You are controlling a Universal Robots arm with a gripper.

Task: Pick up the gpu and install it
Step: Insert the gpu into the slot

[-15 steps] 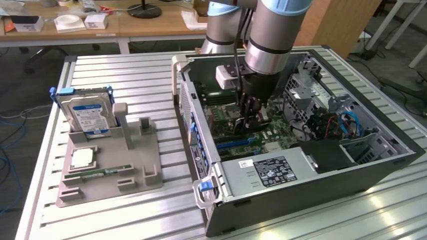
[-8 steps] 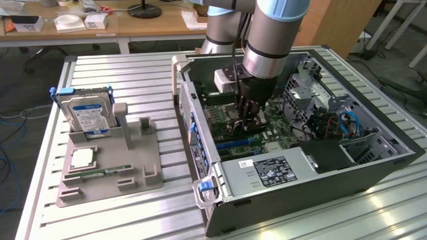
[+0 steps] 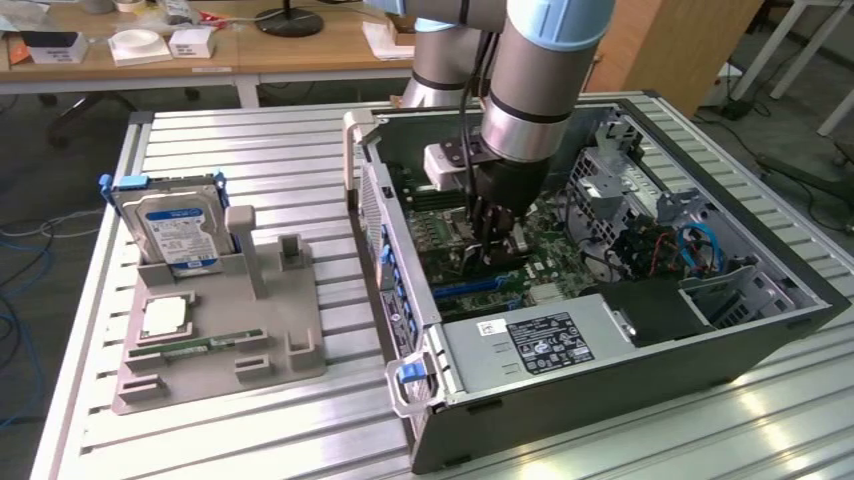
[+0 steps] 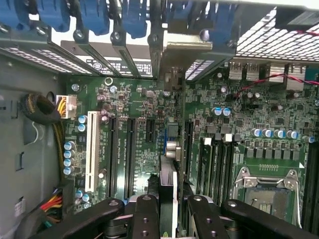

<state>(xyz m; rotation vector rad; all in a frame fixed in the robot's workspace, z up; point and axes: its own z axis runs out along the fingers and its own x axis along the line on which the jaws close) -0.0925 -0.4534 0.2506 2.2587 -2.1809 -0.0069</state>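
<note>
The open computer case (image 3: 627, 330) lay on its side on the slatted metal tabletop (image 3: 267, 140), and the arm reached straight down into it. Inside, the green motherboard (image 4: 134, 134) filled the floor of the case, with a white expansion slot (image 4: 91, 152) and several dark slots beside it, an empty processor socket (image 4: 266, 191) toward 4 o'clock in the wrist view, and bundled yellow and red cables (image 4: 52, 149) crowding the 9 o'clock wall. A grey power supply (image 3: 534, 350) with a black label sat at the case's near end, and blue cables (image 3: 701, 250) looped at the exterior view's right. The claw (image 3: 494, 235) stood partly closed on the gpu (image 4: 168, 169), which was held edge-on, low over the slots, its silver bracket (image 4: 187, 50) up against the rear slot openings. Outside, at 9 o'clock from the case, a grey parts holder (image 3: 220, 330) carried an upright hard drive (image 3: 174, 230) with a blue-white label, a processor chip (image 3: 163, 315) lying flat, and a narrow green memory stick (image 3: 200, 347).
</note>
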